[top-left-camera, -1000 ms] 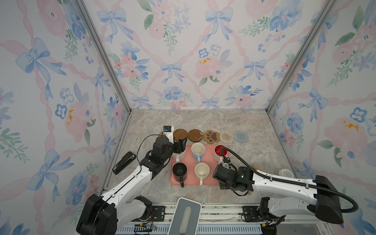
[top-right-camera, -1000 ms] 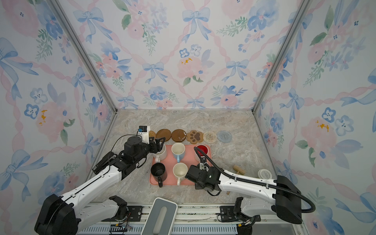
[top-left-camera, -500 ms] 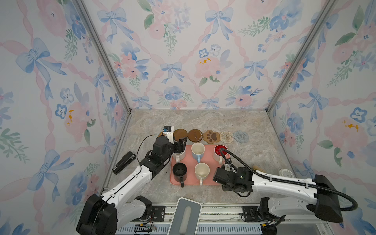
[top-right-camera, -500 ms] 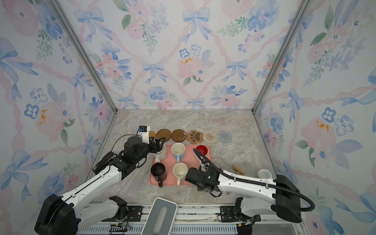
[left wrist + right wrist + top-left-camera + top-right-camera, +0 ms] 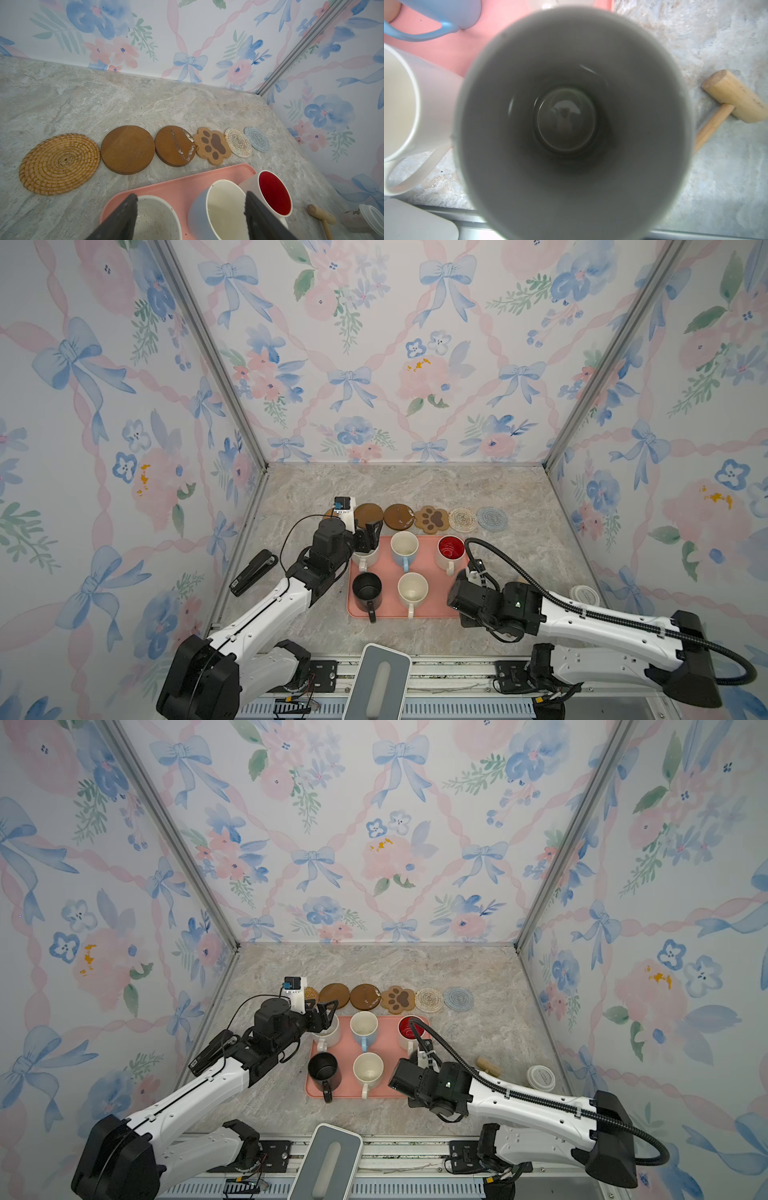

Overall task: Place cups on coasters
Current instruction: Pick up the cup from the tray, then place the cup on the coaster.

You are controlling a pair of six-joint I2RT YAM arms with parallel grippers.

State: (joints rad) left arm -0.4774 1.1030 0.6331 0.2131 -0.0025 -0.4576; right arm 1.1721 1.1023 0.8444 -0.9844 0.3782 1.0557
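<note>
Six coasters sit in a row, all bare: rattan coaster (image 5: 59,164), brown round (image 5: 127,149), scratched brown round (image 5: 175,145), paw-print coaster (image 5: 213,145), cream weave (image 5: 238,142), blue weave (image 5: 257,139). Upright on the pink tray (image 5: 430,605) are the speckled cream mug (image 5: 365,560), light-blue mug (image 5: 404,549), red-lined mug (image 5: 451,551), black mug (image 5: 366,591) and cream mug (image 5: 412,591). The grey mug (image 5: 571,124) fills the right wrist view, mouth to camera.

1. Pink tray (image 5: 434,610): flat on the marble-pattern top (image 5: 415,485), far-left corner under the left claw (image 5: 368,536).
2. Black stapler (image 5: 254,572): left of the claw, nearer the front edge, well apart.
3. Wooden mallet (image 5: 487,1065): right of the claw, past the tray, lying down.
4. White round lid (image 5: 585,596): farther right, near the mallet.
</note>
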